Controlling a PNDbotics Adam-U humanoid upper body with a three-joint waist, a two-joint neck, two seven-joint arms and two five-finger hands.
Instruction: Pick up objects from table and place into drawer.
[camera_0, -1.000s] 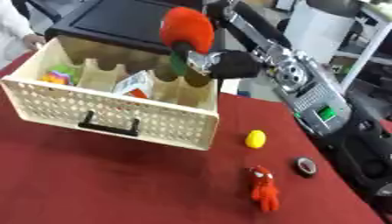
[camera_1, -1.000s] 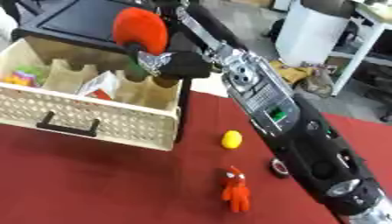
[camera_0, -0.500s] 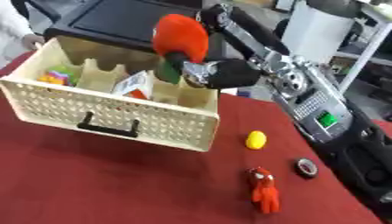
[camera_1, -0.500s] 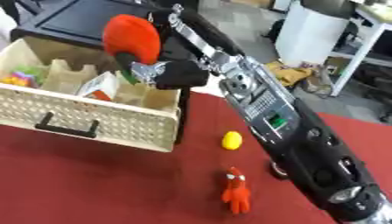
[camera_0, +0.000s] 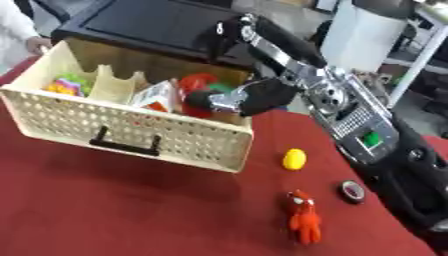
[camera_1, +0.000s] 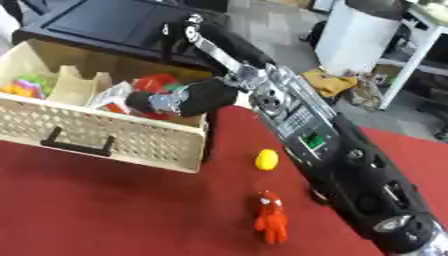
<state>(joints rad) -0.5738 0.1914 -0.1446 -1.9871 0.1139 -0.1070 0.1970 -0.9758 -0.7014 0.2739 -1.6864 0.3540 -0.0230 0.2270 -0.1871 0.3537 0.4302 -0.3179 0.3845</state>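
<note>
Releasing the red toy (camera_0: 198, 84) into the drawer (camera_0: 131, 132), right robot hand (camera_0: 229, 99) opening.

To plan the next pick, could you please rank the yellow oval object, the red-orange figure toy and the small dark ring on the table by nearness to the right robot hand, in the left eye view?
From the right robot hand:
1. Yellow oval object, just right of the drawer.
2. Small dark ring, beside the arm.
3. Red-orange figure toy, nearest the table's front.

No readable text in either view.
The green panel (camera_0: 372, 139) on the right arm and the small carton (camera_0: 156, 96) in the drawer (camera_0: 122, 131) bear markings too blurred to read.
</note>
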